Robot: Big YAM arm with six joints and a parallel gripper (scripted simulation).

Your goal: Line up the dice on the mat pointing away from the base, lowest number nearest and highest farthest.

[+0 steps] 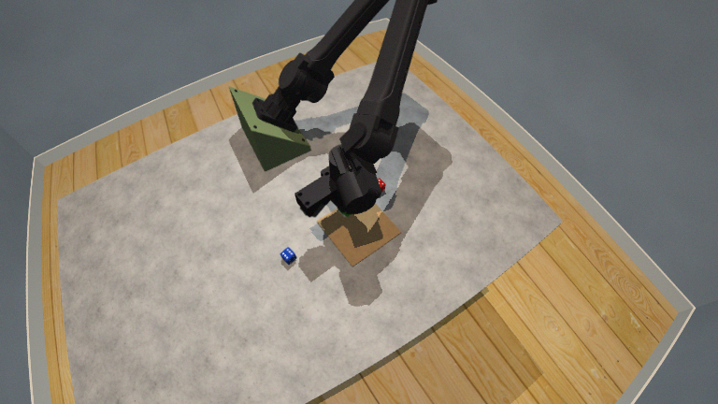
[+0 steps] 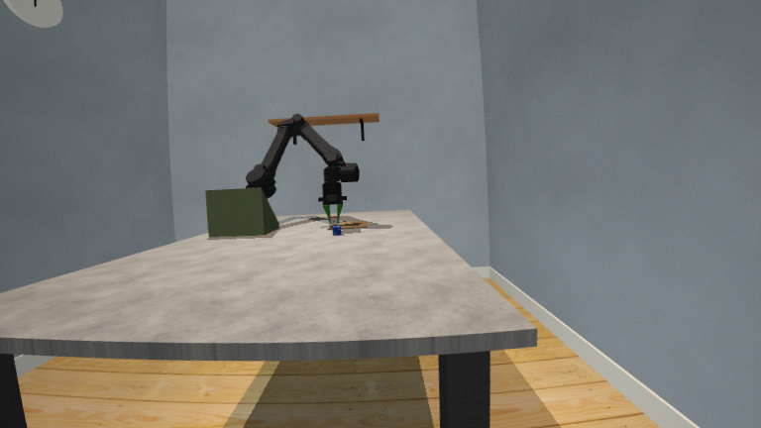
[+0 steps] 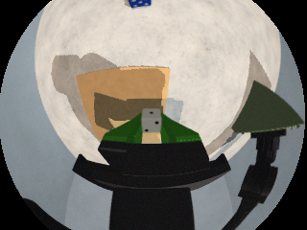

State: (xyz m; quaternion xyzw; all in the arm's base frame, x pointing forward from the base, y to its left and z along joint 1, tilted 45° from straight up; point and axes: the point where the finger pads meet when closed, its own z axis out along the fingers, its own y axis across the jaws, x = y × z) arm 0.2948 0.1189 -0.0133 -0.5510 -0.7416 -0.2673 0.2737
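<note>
The fingers [image 1: 346, 213] [image 2: 327, 212] are closed around the grey die [image 3: 152, 121], low at the base-side part of the mat [image 1: 353, 253] [image 2: 362, 225] [image 3: 110, 82]. Whether it touches down is unclear; lowering should keep it inside that edge.

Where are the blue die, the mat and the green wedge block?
Blue die [image 1: 288, 254] [image 2: 336, 230] [image 3: 140, 3]: top, exterior and wrist views, on its body.
Mat [image 1: 353, 255] [image 3: 122, 82]: top and wrist views, on its bare surface.
Green wedge block [image 1: 278, 151] [image 2: 235, 213] [image 3: 265, 112]: all three views, on a dark side face.
</note>
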